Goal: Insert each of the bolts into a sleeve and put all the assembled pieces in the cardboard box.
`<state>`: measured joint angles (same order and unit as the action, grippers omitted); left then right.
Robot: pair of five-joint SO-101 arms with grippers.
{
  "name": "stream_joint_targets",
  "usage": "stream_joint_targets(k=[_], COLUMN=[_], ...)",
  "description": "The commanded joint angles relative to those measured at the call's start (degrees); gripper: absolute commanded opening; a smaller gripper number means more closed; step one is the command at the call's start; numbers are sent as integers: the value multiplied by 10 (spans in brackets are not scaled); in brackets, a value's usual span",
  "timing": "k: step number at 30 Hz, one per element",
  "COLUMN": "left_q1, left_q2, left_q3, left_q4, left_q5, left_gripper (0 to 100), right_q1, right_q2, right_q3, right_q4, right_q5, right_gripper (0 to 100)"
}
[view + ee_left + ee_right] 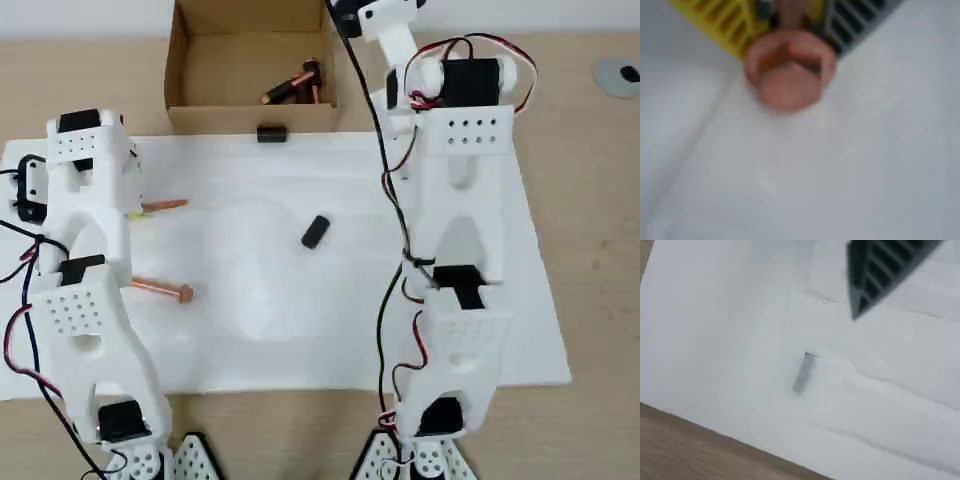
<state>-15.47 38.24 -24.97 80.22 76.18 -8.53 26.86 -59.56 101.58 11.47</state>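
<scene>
Held bolt (789, 75): shank gripped in the left pincer (790, 17), head sticking out past the tips, low over the mat (865, 175).
Left pincer: closed tight on that bolt.
Spare bolt (160, 290): flat on the mat, near the pincer, toward its arm's base.
Loose sleeve (315, 231): on the mat, well apart from the pincer, toward the other arm.
Box (178, 80): beyond the pincer, with assembled pieces (295, 85) inside; a second sleeve (271, 133) sits at its front wall.
Right pincer (875, 280): over the mat; I cannot tell how wide it stands.
Risk, sliding: the loose sleeve lies free, so a bolt pushed at it likely skids it along.
Risk, misalignment: a tilted bolt may catch the sleeve's rim and twist in the grip.
</scene>
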Motion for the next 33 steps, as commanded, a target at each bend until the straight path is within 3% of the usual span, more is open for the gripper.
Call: stream_joint_targets(k=[1,7,13,19,22,25,30,33], left_q1=[7,14,51,19,-17,-28,-1,24], left_q2=[-6,-6,-6,-14,-34,-65,-155,-224], left_q3=[-22,-161,-453,-607,-575,-481,-261,-152], left_q4=[4,92,194,204,204,204,204,203], left_q5=[-49,-217,-483,-651,-743,-830,-965,-1001], left_gripper=[6,5,4,2,2,2,4,5], right_q1=[-9,-10,-53,-82,-102,-119,-145,-153], right_q2=[-42,-43,-54,-54,-56,-56,-51,-51], right_q3=[24,47,20,23,43,86,211,279], right_q4=[9,9,8,9,9,9,4,-23], right_q5=[-1,-10,-18,-21,-51,-138,-330,-370], right_gripper=[357,357,357,357,357,357,357,357])
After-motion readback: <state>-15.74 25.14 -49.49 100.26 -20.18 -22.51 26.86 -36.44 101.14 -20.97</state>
